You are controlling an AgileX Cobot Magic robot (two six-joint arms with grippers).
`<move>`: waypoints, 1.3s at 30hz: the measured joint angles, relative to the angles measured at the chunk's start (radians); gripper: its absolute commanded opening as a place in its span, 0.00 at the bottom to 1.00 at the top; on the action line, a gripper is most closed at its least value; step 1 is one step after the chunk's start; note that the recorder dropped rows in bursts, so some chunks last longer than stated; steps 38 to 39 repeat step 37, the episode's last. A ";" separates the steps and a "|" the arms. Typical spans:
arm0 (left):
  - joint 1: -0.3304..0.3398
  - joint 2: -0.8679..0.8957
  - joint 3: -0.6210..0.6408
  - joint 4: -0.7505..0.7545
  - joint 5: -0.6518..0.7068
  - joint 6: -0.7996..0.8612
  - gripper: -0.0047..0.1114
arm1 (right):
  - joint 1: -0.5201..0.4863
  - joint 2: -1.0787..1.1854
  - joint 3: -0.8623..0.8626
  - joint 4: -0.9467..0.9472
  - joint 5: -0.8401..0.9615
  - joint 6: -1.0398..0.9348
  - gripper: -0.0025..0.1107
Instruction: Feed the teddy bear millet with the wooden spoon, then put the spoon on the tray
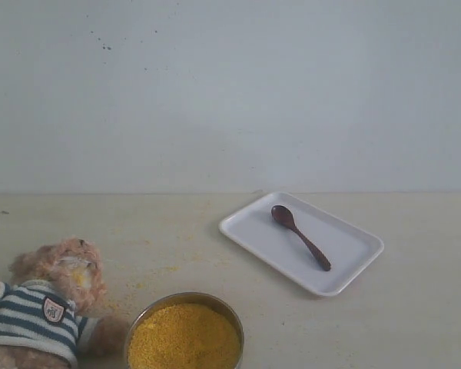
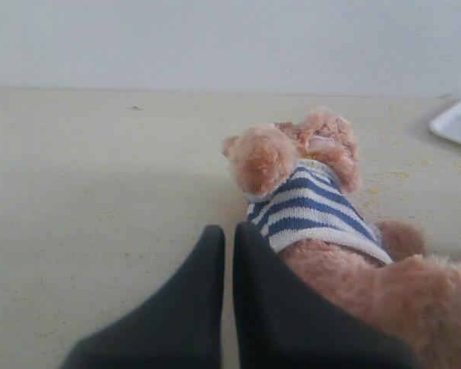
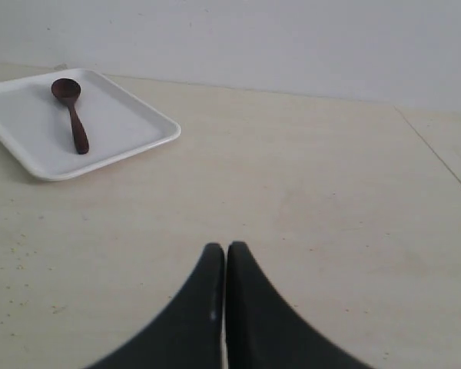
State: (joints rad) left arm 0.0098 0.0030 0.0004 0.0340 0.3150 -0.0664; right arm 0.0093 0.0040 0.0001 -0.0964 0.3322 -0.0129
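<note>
The dark wooden spoon (image 1: 300,237) lies flat in the white tray (image 1: 353,261), bowl toward the back; the right wrist view shows the spoon (image 3: 71,115) and tray (image 3: 138,127) too. At the front left the teddy bear (image 1: 50,300) lies in its striped shirt, yellow grains on its face. Millet (image 1: 184,338) fills the round metal bowl (image 1: 215,302) beside it. Neither arm appears in the exterior view. My left gripper (image 2: 228,231) is shut and empty, right beside the bear (image 2: 315,207). Over bare table, my right gripper (image 3: 226,247) is shut and empty, well away from the tray.
Loose millet grains are scattered on the beige table (image 1: 415,323) around the bear and the bowl. A plain pale wall (image 1: 230,92) closes the back. A table seam (image 3: 434,154) runs past the right gripper.
</note>
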 measured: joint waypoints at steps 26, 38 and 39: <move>-0.022 0.000 0.000 0.000 0.000 0.000 0.08 | 0.000 0.000 0.000 0.000 0.000 0.006 0.02; -0.022 0.000 0.000 0.000 0.000 0.000 0.08 | 0.000 0.000 0.000 0.000 0.000 0.006 0.02; -0.022 0.000 0.000 0.000 0.000 0.000 0.08 | 0.000 0.000 0.000 0.000 0.000 0.006 0.02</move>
